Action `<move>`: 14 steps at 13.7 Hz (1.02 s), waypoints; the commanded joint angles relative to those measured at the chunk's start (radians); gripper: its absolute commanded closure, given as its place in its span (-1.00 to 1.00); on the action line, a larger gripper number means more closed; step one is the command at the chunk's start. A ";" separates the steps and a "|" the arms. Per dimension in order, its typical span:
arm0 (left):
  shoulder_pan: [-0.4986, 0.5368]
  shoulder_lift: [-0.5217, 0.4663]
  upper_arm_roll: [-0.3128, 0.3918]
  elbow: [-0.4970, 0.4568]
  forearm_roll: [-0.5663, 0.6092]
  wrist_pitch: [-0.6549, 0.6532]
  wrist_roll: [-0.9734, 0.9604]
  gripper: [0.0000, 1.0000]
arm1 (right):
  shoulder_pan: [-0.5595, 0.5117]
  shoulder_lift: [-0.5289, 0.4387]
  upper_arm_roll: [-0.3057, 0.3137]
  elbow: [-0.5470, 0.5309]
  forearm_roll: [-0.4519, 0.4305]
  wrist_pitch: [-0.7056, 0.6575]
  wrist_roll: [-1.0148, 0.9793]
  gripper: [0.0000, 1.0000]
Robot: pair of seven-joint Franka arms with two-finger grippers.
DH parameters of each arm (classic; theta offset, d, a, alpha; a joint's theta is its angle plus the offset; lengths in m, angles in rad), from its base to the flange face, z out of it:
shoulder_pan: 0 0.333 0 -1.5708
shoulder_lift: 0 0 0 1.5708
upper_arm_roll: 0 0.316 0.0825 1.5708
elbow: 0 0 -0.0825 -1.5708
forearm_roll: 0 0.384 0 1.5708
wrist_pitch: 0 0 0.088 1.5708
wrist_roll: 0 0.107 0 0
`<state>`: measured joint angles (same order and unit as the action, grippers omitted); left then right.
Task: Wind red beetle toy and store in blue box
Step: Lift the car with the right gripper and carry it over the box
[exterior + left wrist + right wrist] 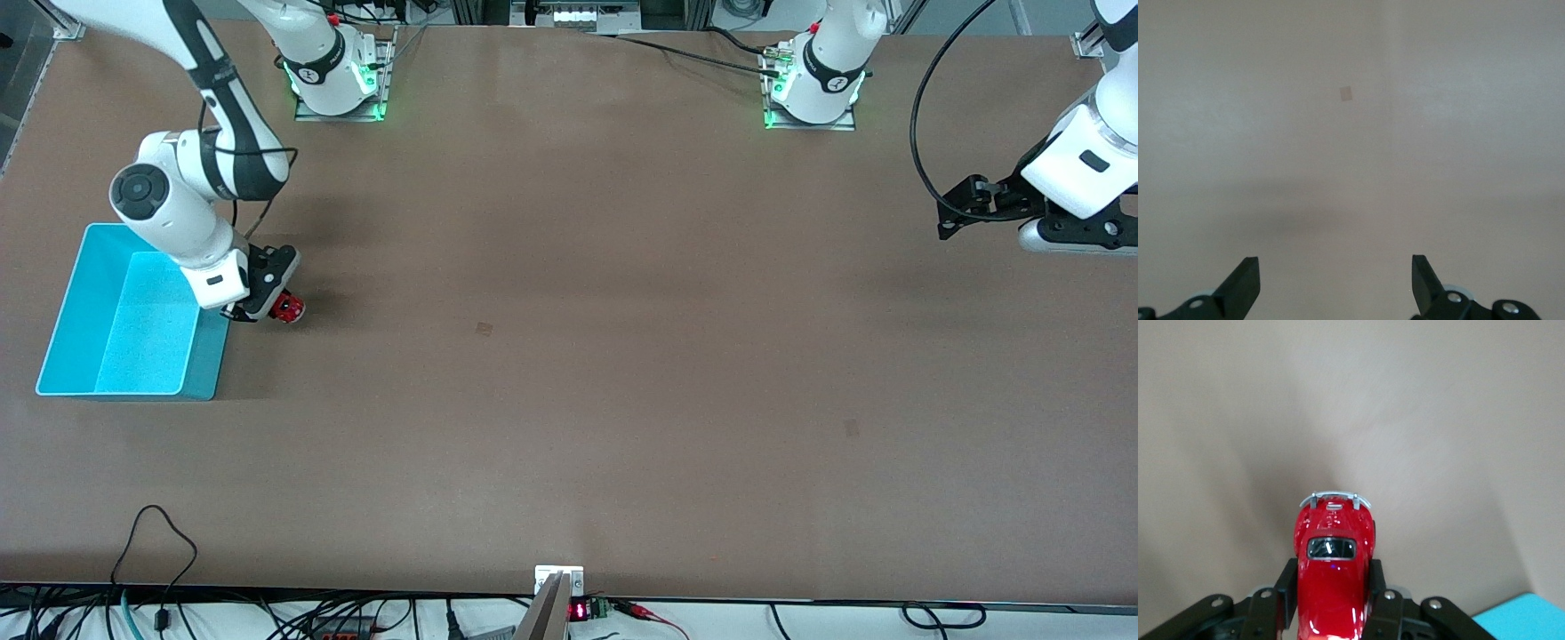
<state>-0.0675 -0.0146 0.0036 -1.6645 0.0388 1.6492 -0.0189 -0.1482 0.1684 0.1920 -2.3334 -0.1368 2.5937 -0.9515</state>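
The red beetle toy is held up over the brown table, right beside the blue box on its side toward the left arm's end. My right gripper is shut on the toy. In the right wrist view the toy sits between the two black fingers, its silvery bumper pointing away from the wrist. A corner of the blue box shows there. The box looks empty. My left gripper is open and empty, waiting up over the left arm's end of the table; its fingers stand wide apart.
A small pale square mark is on the table near the middle, also in the left wrist view. Cables and a small device lie along the table edge nearest the front camera.
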 commanded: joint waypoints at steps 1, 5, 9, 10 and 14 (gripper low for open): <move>0.002 -0.018 -0.001 -0.008 -0.008 -0.009 -0.007 -1.00 | -0.013 -0.093 0.032 0.011 0.008 -0.075 0.164 1.00; 0.002 -0.018 -0.001 -0.008 -0.008 -0.009 -0.007 -1.00 | -0.025 -0.109 -0.035 0.129 0.025 -0.291 0.304 1.00; 0.002 -0.018 -0.001 -0.008 -0.008 -0.009 -0.007 -1.00 | -0.021 -0.110 -0.163 0.146 0.033 -0.339 0.607 1.00; 0.002 -0.018 -0.002 -0.008 -0.008 -0.011 -0.007 -1.00 | -0.017 -0.107 -0.192 0.146 0.033 -0.339 0.670 1.00; 0.002 -0.018 -0.002 -0.008 -0.008 -0.009 -0.007 -1.00 | -0.014 -0.054 -0.304 0.144 0.033 -0.331 0.764 1.00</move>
<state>-0.0673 -0.0154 0.0036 -1.6647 0.0388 1.6485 -0.0189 -0.1678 0.0765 -0.0617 -2.2037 -0.1165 2.2694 -0.2181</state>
